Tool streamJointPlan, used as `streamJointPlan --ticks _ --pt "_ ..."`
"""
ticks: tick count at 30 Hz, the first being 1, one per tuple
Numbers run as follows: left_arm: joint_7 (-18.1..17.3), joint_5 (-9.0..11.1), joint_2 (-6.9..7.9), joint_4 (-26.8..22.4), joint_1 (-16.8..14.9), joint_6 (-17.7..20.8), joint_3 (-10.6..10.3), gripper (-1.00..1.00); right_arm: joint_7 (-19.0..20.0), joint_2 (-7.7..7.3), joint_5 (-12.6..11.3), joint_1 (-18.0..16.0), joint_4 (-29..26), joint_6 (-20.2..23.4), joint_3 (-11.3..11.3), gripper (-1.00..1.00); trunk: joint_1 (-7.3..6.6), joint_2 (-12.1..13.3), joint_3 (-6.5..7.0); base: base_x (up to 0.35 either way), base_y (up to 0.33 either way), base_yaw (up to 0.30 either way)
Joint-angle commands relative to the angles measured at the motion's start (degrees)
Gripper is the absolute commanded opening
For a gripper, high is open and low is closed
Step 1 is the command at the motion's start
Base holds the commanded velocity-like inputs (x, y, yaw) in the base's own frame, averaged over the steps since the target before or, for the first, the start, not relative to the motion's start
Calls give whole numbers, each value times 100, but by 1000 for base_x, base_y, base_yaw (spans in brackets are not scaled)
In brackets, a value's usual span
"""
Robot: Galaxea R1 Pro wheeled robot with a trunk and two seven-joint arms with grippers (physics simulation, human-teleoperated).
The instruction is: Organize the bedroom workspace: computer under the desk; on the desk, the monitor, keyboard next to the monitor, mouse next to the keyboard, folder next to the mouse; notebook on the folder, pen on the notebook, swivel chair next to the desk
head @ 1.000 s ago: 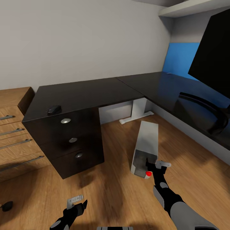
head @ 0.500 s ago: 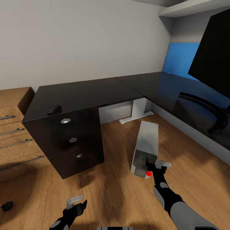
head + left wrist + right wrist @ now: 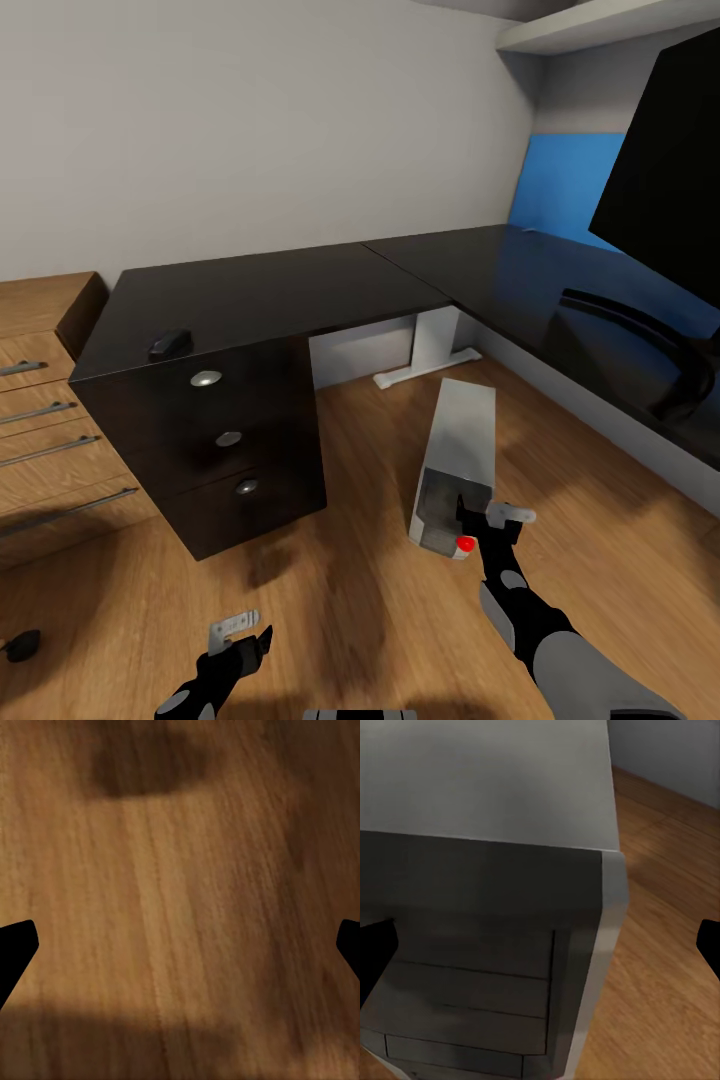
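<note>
The light grey box-shaped computer tower (image 3: 455, 460) stands outside the black L-shaped desk (image 3: 270, 290), the wide-spread right gripper (image 3: 487, 520) at its front, so tucking it under remains.

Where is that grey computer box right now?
The computer stands on the wooden floor in front of the desk, not yet under it, right of the drawers. The robot's right hand is at its front end.
</note>
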Motion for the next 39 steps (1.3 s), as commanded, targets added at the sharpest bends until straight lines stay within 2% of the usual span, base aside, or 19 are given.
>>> streamJointPlan --ticks 1,11,23,39 --pt "-37 54 -5 2 -2 3 26 100 8 3 -32 -5 5 -26 -16 100 -1 -2 -4 0 0 0" --pt "-37 55 -10 2 -1 6 26 100 8 2 -32 -6 5 -24 -16 100 -1 -2 -4 -3 0 0" --pt "-41 55 -11 2 0 6 26 100 8 2 -32 -6 5 -23 -16 100 -1 -2 -4 -153 0 0" --pt "-39 55 -7 2 -1 3 26 100 8 8 -32 -6 7 -12 -16 100 -1 -2 -4 -10 0 0"
